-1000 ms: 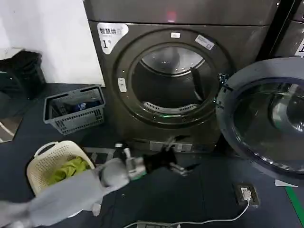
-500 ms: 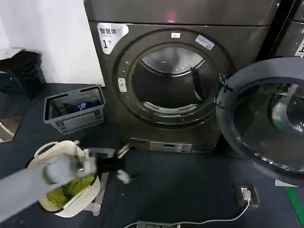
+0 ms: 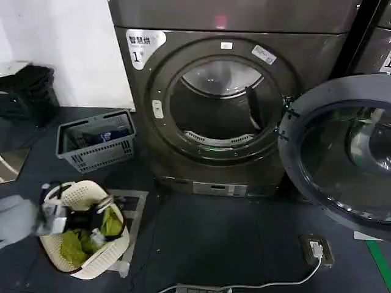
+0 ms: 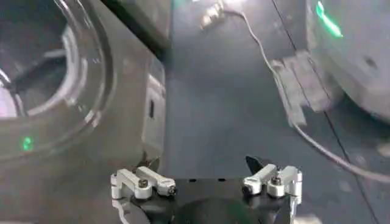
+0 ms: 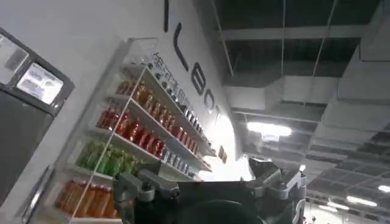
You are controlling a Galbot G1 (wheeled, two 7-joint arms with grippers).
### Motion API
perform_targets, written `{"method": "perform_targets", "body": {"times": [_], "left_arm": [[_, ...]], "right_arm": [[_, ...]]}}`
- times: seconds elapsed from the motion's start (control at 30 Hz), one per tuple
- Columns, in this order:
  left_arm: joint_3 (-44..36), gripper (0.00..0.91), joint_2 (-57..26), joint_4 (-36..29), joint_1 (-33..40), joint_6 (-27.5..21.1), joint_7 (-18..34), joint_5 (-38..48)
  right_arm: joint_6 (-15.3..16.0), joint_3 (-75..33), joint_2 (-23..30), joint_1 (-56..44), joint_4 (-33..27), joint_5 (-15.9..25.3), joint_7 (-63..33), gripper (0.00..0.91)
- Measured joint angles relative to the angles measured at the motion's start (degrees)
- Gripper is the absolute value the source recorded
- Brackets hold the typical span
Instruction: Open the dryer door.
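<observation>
The dryer (image 3: pixel 137 116), dark grey-brown with a white "1" label, stands at the back with its round opening (image 3: pixel 220 104) uncovered. The dryer door (image 3: pixel 333 155) is swung wide out to the right, its inner side and tinted glass facing me. My left gripper (image 3: pixel 102 218) hovers low at the left over a cream laundry basket, well away from the door. In the left wrist view the left gripper (image 4: pixel 207 178) is open and holds nothing, with the dryer's lower front (image 4: pixel 122 128) beyond it. The right gripper (image 5: pixel 207 182) points up at the ceiling, open and holding nothing.
A cream basket (image 3: pixel 91 262) with green clothes sits on the floor at the lower left. A grey crate (image 3: pixel 95 146) stands beside the dryer. A floor socket with a white cable (image 3: pixel 314 249) lies at the lower right. A neighbouring machine (image 3: pixel 376 52) is behind the door.
My left arm swung left and back from the floor before the dryer's foot to over the cream basket. The door stayed wide open.
</observation>
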State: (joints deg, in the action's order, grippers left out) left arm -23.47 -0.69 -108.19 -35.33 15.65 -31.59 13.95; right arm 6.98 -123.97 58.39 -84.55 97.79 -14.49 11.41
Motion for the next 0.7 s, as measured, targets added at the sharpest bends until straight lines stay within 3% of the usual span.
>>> {"method": "perform_targets", "body": {"times": [0.27,0.7], "left_arm": [[-0.1,0.907,-4.3,3.3,-1.7,0.7,0.0,-5.2],[0.2,0.907,-5.8,7.3,-1.7,0.6,-4.0,-11.1]], "right_arm": [[0.1,0.4,0.8,0.1,1.1,0.0,0.0,0.907],[0.0,0.4,1.7,-0.1,1.7,-0.1,0.1,0.907]]}}
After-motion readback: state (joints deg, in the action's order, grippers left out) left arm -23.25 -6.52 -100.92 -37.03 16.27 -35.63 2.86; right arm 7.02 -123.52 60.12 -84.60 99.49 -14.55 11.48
